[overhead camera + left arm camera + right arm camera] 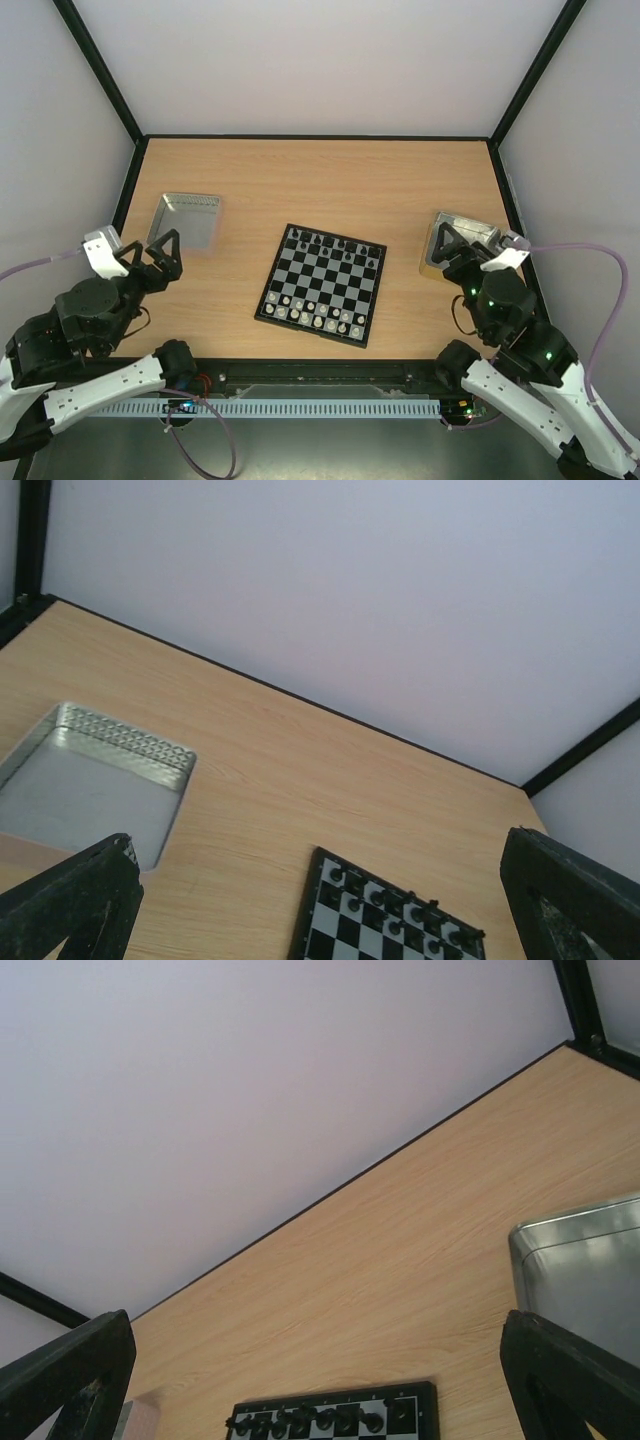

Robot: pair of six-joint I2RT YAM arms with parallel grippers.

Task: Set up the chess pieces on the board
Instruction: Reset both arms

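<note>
The board lies in the middle of the table, turned slightly. Black chess pieces fill its two far rows and cream-white chess pieces its two near rows. My left gripper hangs at the near left, open and empty, well apart from the board. At the near right my right gripper is also open with nothing between its fingers. The left wrist view shows the board's far corner with black chess pieces. In the right wrist view the board's far edge shows with black chess pieces.
A shiny metal tray sits left of the board, just beyond my left gripper, and also shows in the left wrist view as a tray. A second metal tray lies under my right gripper, also seen as a tray from the right wrist. White walls enclose the table.
</note>
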